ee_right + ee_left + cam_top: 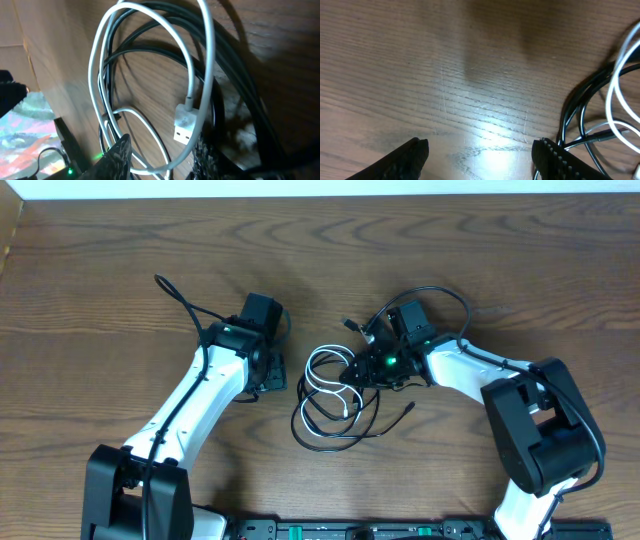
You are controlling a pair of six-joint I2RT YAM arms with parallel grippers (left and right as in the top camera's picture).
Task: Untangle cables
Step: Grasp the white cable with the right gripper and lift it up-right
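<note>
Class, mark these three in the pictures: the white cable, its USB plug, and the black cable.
white cable (93,70): right wrist view, left side of its big loop.
USB plug (184,122): right wrist view, middle of the plug body.
black cable (564,120): left wrist view, on its curved strand.

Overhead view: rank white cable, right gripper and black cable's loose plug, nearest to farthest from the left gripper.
From the left gripper:
1. white cable, close beside it
2. right gripper, opposite, past that cable
3. black cable's loose plug, farthest, lower in the picture

table (90,290): brown wood-grain | near edge: black rail (360,530) (partly cropped)
</note>
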